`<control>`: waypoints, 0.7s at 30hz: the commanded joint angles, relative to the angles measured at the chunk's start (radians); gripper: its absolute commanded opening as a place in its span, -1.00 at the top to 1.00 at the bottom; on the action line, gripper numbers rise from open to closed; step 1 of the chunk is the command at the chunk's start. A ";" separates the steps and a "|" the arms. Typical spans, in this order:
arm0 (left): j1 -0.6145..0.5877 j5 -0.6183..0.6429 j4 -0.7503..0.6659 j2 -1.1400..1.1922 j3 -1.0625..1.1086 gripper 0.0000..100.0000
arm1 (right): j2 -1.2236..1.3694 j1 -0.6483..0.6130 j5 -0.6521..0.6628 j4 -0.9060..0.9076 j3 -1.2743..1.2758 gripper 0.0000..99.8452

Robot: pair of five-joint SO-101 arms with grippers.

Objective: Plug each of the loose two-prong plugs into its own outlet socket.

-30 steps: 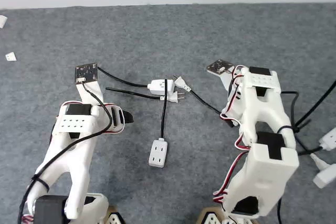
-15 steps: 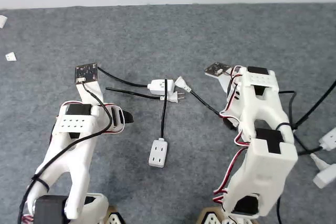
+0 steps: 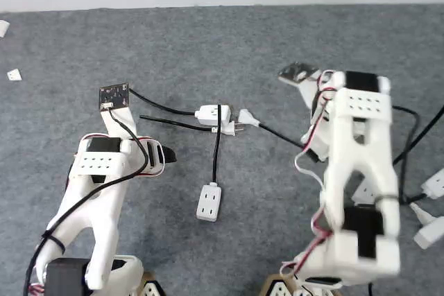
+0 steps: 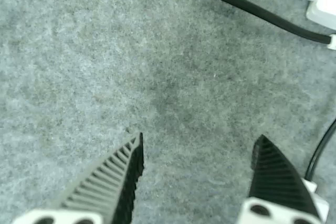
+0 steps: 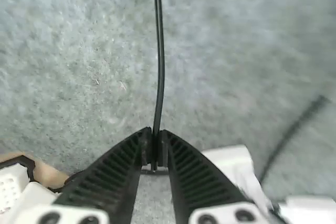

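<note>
A white outlet socket (image 3: 209,202) lies on the grey carpet between the arms, its black cord running up to a white block (image 3: 207,113). Two loose two-prong plugs lie beside that block, one (image 3: 243,116) on a thin black cord (image 5: 157,51) and one (image 3: 232,128) just below it. My right gripper (image 5: 154,148) is shut on that thin cord, well back from its plug; in the high view it (image 3: 312,152) sits under the right arm. My left gripper (image 4: 199,150) hangs open over bare carpet, left of the socket (image 3: 164,156), holding nothing.
More white plugs and adapters (image 3: 431,185) with black cords lie at the right edge. Two small white scraps (image 3: 14,74) sit at the far left. Black cords (image 4: 247,6) cross the carpet ahead of the left gripper.
The right arm has swung up and back with the cord in its gripper. The cord has drawn straighter and its plug has shifted slightly. The left arm has not moved.
</note>
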 commanded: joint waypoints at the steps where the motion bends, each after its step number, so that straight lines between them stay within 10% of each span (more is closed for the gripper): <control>1: 0.006 -0.008 -0.029 0.000 -0.030 0.38 | -0.248 -0.013 -0.051 0.071 -0.054 0.98; 21: 0.003 -0.008 -0.029 -0.006 -0.031 0.38 | -0.186 -0.125 -0.359 -0.068 -0.164 0.98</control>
